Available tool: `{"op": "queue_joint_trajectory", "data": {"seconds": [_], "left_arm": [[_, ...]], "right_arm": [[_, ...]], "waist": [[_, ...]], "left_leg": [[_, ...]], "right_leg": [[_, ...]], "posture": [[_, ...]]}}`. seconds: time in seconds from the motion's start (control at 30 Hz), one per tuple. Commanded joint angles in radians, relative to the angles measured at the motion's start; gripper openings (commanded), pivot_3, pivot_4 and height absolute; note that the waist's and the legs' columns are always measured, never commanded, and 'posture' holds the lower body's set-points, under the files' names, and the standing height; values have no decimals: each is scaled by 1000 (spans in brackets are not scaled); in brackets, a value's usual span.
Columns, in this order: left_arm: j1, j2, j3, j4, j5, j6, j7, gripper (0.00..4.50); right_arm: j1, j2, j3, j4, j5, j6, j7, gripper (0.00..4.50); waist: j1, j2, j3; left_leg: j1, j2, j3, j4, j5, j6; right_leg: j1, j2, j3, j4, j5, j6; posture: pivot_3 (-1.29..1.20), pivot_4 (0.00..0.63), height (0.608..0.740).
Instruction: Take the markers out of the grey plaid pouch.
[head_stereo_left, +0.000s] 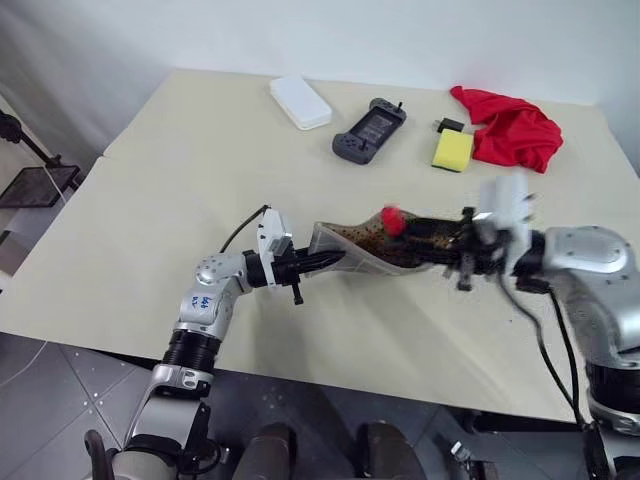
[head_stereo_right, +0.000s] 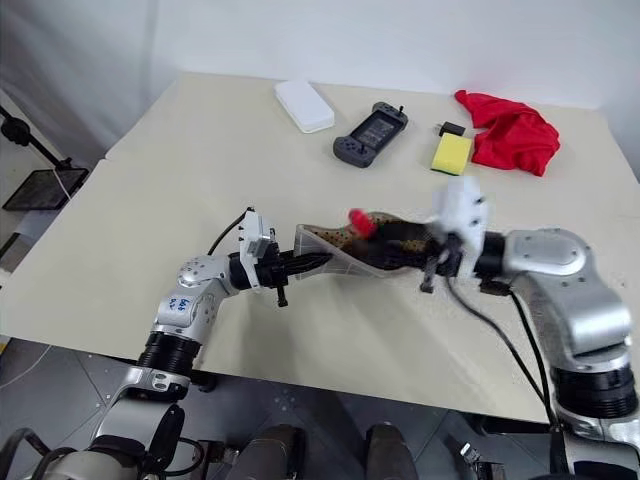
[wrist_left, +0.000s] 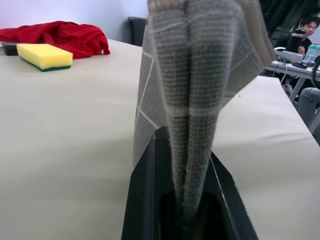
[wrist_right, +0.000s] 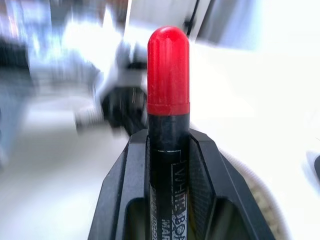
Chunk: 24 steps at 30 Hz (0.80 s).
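Observation:
The grey plaid pouch (head_stereo_left: 355, 250) hangs just above the table between my two grippers, its open mouth toward the right one. My left gripper (head_stereo_left: 316, 260) is shut on the pouch's left end; in the left wrist view the grid fabric (wrist_left: 200, 75) is pinched between its black fingers (wrist_left: 145, 190). My right gripper (wrist_right: 169, 145) is shut on a marker (wrist_right: 168, 75) with a red cap and a dark barrel. From the head, the red cap (head_stereo_left: 393, 220) shows above the pouch's open mouth, with the right gripper (head_stereo_left: 440, 240) just right of it, pointing left.
At the table's far side lie a white box (head_stereo_left: 300, 101), a dark game controller (head_stereo_left: 369, 130), a yellow sponge (head_stereo_left: 452, 150) and a red cloth (head_stereo_left: 515, 130). The table's front edge (head_stereo_left: 400, 385) runs just below my arms. A black stand (head_stereo_left: 30, 150) is off to the left.

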Motion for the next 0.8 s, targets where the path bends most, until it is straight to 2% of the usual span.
{"op": "queue_joint_trajectory", "data": {"seconds": [0.03,0.13,0.2,0.23,0.37,0.57,0.67,0.73,0.8], "left_arm": [[-10,0,16,-29,-16,-24,3,0],[-4,7,6,-30,-3,-53,-12,0],[3,12,-5,-35,5,-72,-29,0],[6,14,-9,-36,8,-79,-33,0],[21,26,-30,-60,1,-106,-80,0],[32,30,-50,-86,-8,-83,-106,0],[27,24,-49,-82,-6,-85,-95,0],[26,24,-48,-82,-6,-84,-92,0],[24,25,-46,-81,-5,-86,-89,0]], "right_arm": [[-51,-22,-170,40,226,160,-120,625],[-76,-101,-296,199,279,277,-215,625],[-48,-203,-304,297,206,316,-228,624],[-29,-238,-294,320,170,309,-219,624],[183,-483,-106,464,-149,222,-182,624],[251,-480,-31,503,-258,248,-229,624],[276,-440,-11,487,-271,292,-249,624],[282,-412,-15,484,-276,319,-269,1351],[291,-392,-20,479,-277,324,-264,1867]], "waist": [[1,0,0],[3,0,0],[12,0,0],[16,0,0],[25,0,0],[4,4,0],[-2,4,0],[-2,4,0],[-1,4,0]], "left_leg": [[0,0,0,0,0,0],[0,0,0,0,0,0],[0,-1,0,0,0,1],[0,-2,0,-1,1,1],[-1,-2,2,-4,0,2],[0,-1,7,-2,0,3],[1,0,6,-1,1,3],[1,0,7,-1,1,3],[1,0,7,-1,1,3]], "right_leg": [[0,0,0,0,0,0],[0,0,0,0,0,0],[0,-2,0,-1,0,0],[0,-2,0,-1,0,0],[-1,-2,0,-1,0,0],[-2,-2,3,0,1,1],[-1,-1,3,1,1,1],[-1,-1,3,1,1,1],[-1,-1,4,2,1,1]], "posture": [[0,150,740],[0,150,740],[0,150,740],[0,150,740],[0,150,740],[0,150,740],[0,150,740],[0,150,740],[0,150,740]]}}
